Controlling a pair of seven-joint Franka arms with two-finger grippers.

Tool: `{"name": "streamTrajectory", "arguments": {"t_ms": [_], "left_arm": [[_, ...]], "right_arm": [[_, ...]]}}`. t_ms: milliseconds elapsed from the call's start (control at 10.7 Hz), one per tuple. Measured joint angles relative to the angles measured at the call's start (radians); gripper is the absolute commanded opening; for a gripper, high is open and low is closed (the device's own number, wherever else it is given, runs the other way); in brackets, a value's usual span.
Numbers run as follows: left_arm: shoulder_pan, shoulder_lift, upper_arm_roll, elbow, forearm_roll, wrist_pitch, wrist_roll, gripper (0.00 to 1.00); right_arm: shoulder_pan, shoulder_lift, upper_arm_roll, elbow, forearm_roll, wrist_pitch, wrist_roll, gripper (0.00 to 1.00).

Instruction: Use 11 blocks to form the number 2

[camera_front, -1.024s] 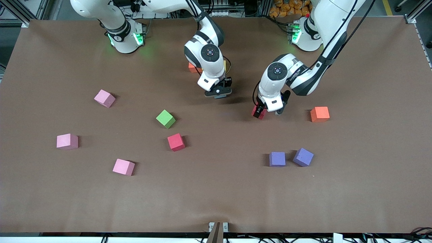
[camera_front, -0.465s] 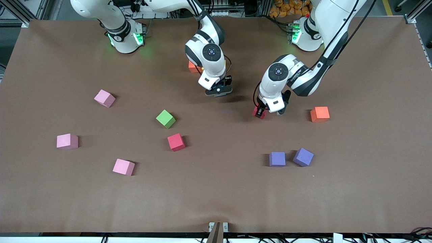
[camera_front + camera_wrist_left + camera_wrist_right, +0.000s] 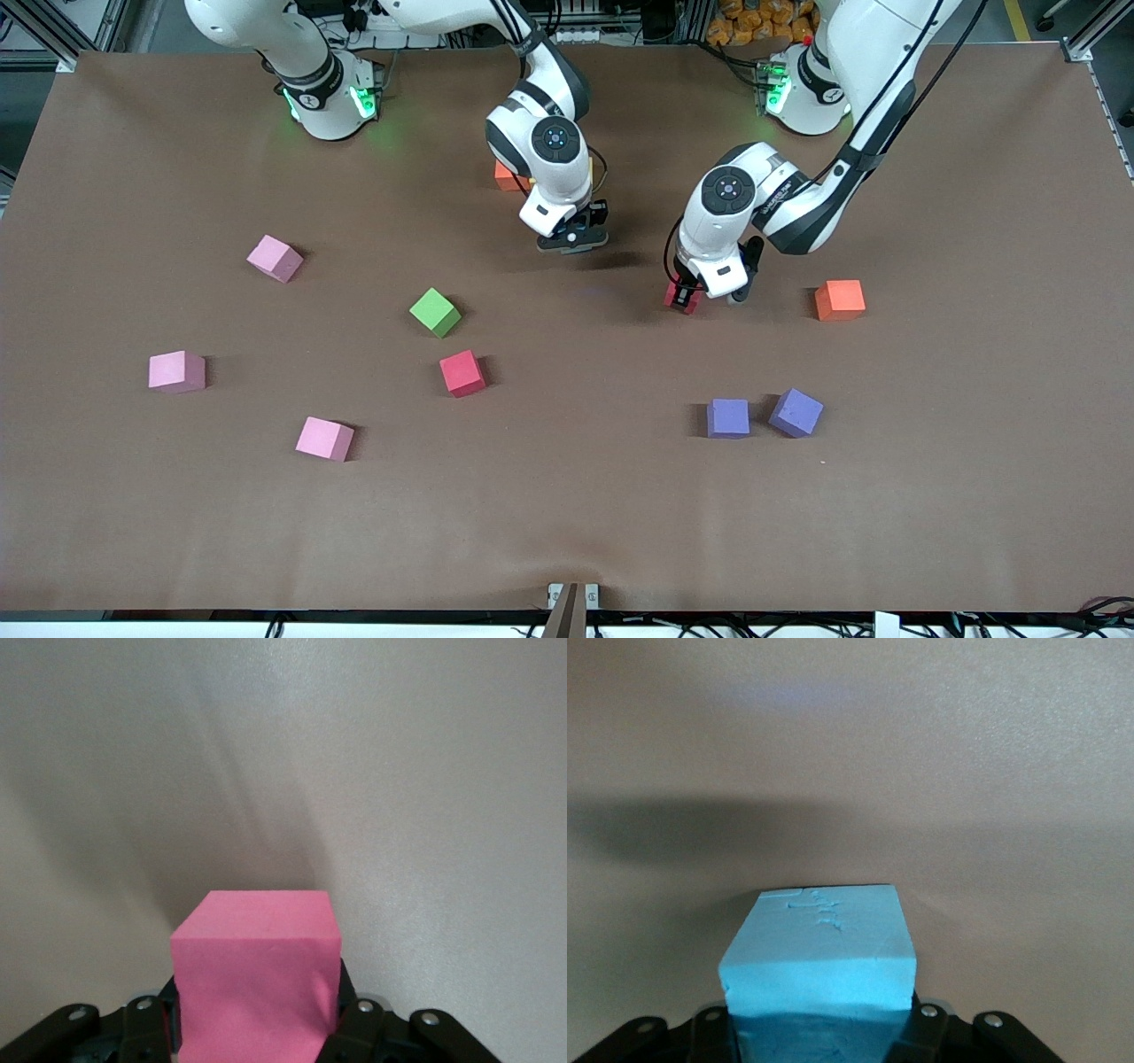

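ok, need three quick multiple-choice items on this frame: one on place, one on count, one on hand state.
1. The green block lies:
A. farther from the front camera than the red block on the table
B. on it
C. in a hand

2. Pink blocks lying on the table:
A. one
B. three
C. five

3. The right hand is:
A. open
B. shut on the light blue block
C. shut on nothing

Answers:
1 A, green sits higher in the front view.
2 B, three at the left of the front view.
3 B, the right wrist view shows the block between the fingers.

The right arm hides most of an orange block (image 3: 506, 176) near its gripper.
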State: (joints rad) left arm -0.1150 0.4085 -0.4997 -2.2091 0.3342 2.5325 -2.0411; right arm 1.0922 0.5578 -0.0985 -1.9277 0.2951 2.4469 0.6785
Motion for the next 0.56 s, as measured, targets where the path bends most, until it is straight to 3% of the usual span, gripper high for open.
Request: {"name": "streamTrajectory", "arguments": {"t_ms": [186, 559], "left_arm": [[0.000, -0.005, -0.002, 0.026, 0.000, -0.039, -0.007, 0.00], [0.000, -0.022, -0.007, 0.052, 0.000, -0.078, -0.051, 0.00]], "right_arm": [[0.000, 0.000, 0.000, 0.000, 0.000, 0.000, 0.013, 0.82], [0.003, 0.003, 0.000, 0.000, 0.001, -0.002, 0.044, 0.85]]}}
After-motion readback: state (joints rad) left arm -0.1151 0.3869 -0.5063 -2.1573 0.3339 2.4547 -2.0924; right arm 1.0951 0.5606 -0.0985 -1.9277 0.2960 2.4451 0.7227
